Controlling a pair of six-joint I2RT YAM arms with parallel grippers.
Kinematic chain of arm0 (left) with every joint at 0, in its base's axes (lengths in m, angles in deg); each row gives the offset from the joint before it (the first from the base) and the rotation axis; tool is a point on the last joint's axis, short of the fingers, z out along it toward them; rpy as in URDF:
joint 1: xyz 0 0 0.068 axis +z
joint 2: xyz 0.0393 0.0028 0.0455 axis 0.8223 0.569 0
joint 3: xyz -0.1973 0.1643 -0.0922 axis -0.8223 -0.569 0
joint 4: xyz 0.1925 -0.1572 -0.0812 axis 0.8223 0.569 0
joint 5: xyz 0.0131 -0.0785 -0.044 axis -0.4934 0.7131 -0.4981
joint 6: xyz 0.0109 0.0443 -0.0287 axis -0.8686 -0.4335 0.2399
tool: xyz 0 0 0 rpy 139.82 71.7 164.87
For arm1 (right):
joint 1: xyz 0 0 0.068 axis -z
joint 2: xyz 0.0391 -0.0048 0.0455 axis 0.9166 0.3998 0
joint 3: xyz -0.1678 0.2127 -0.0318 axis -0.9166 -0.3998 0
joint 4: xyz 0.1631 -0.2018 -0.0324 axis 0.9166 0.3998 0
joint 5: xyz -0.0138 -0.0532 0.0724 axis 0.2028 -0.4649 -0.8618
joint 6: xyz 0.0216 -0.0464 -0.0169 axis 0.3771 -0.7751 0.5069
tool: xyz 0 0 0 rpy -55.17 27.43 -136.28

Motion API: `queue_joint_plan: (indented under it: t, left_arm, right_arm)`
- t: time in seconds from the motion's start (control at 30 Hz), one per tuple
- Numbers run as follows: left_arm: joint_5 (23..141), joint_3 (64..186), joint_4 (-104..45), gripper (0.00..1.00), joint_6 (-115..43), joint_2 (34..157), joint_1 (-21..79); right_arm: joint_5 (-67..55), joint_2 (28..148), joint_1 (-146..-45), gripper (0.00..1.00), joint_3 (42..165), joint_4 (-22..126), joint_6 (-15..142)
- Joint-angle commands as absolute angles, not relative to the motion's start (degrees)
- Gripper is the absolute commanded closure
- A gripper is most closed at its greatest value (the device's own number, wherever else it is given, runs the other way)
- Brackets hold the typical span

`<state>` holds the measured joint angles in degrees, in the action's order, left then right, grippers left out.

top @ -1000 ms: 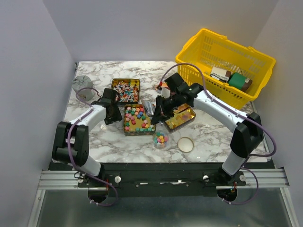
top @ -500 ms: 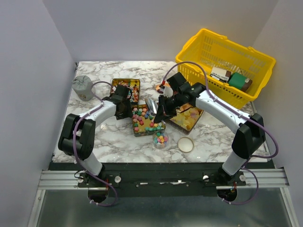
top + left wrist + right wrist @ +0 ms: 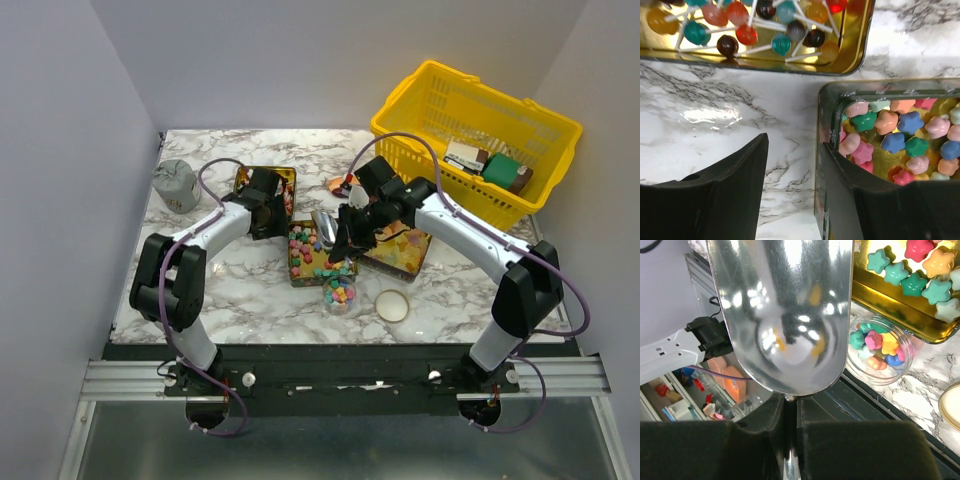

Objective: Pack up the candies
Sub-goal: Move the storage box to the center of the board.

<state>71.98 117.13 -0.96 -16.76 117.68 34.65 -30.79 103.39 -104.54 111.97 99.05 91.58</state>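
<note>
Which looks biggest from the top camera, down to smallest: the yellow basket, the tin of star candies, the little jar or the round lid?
1. yellow basket
2. tin of star candies
3. little jar and round lid: they look about the same size, so I won't rank them.

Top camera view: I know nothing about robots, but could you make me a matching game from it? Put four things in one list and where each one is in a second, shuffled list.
Things
1. metal scoop
2. small clear jar
3. yellow basket
4. grey pouch

Places
A. far right corner of the table
B. gripped in the right hand
C. far left of the table, by the wall
D. just on the near side of the tin of star sweets

Pairs: 1-B, 2-D, 3-A, 4-C
</note>
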Motion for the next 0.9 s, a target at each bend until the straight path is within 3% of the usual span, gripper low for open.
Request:
queue_joint_plan:
  t: [0.0, 0.3, 0.67, 0.87]
  left_arm:
    - [68.14, 121.19, 2.46, 0.39, -18.0, 115.64, 36.94]
    - [71.12, 125.67, 2.2, 0.3, -17.21, 117.92, 44.94]
    - [70.51, 134.81, 0.79, 0.31, -18.43, 126.62, 45.3]
    - [69.64, 133.32, 1.93, 0.34, -18.53, 128.47, 45.38]
  right_arm:
    - [-29.15, 101.05, -103.88, 0.99, 111.02, 99.69, 91.82]
    - [-29.15, 101.4, -103.96, 0.99, 110.23, 99.16, 91.73]
    - [-29.32, 102.02, -103.97, 0.99, 108.47, 98.28, 91.38]
    - [-29.06, 101.14, -103.97, 0.99, 107.07, 97.84, 91.46]
